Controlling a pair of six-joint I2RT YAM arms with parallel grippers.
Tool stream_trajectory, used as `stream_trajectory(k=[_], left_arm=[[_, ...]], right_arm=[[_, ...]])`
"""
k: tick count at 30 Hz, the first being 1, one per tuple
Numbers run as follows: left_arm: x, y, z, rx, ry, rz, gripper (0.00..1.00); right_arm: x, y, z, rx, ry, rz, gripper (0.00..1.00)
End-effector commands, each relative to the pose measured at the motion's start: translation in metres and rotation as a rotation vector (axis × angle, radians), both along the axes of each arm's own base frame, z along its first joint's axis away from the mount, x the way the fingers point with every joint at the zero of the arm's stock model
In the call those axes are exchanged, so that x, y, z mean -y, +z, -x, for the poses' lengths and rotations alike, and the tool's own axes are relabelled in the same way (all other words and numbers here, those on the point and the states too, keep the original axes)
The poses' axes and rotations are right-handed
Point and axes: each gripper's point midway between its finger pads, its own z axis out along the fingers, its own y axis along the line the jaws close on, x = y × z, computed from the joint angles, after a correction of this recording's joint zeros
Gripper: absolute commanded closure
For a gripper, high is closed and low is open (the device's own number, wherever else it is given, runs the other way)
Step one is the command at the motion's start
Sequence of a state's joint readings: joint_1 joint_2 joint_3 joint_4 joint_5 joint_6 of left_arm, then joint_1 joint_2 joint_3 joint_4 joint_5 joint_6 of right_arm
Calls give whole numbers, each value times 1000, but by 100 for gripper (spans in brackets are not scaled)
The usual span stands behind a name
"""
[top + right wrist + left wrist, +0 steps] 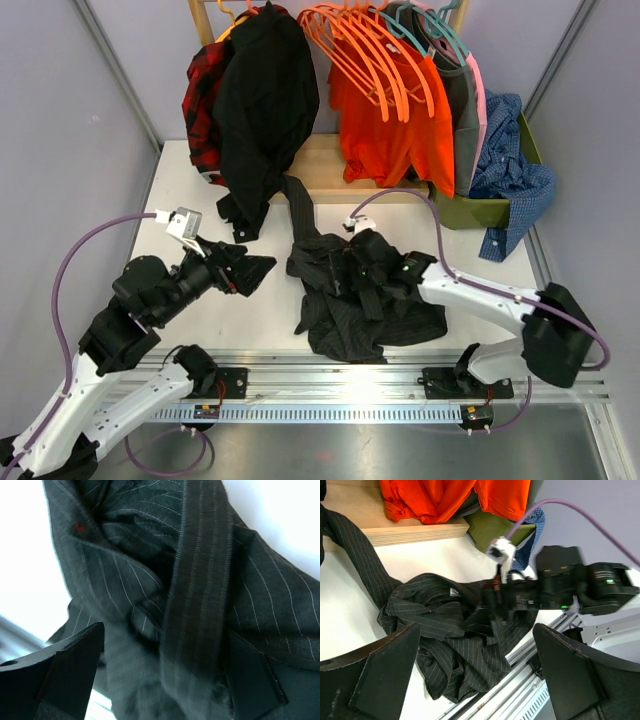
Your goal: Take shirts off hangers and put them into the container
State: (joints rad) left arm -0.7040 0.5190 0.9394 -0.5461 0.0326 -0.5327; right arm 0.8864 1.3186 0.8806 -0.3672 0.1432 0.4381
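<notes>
Open surface by the left claw, cloth crowding the right.
The left claw, jaws wide, has bare surface beneath it and ahead, up to the heaped pinstriped shirt. That shirt fills the gap between the right claw's spread jaws. Beyond both claws, a hanging black shirt and an orange tee close off the wooden base.

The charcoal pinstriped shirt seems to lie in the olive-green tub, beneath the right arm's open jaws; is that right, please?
Not quite: the top external view shows the charcoal pinstriped shirt lying on the white table, outside the olive-green tub. It is beneath the right gripper, whose jaws are open.
</notes>
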Motion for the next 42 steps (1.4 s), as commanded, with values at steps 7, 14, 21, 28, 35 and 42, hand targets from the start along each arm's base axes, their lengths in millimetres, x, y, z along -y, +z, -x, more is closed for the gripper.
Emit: stream_trajectory(k=[7,14,21,28,35,42], left_arm=[[-7,-4,4,13,14,13,1],[-12,-10,8,15,21,6,1],[-10,-20,12,-1,6,24,1],[-11,-38,17,-21,-3,30,1],[-14,-37,20,-21,-1,34,1],[-5,-23,19,-9,-37,36,1]], right_arm=[[-49,-56,-36,0,-38,18,0],[-41,-112,-18,-66,-83,109,1],[16,-157,-14,-87,-317,299,12],[56,-193,-1,-134,-557,411,100],[90,-114,-12,17,-786,307,100],[183,1,-35,174,-1081,174,100]])
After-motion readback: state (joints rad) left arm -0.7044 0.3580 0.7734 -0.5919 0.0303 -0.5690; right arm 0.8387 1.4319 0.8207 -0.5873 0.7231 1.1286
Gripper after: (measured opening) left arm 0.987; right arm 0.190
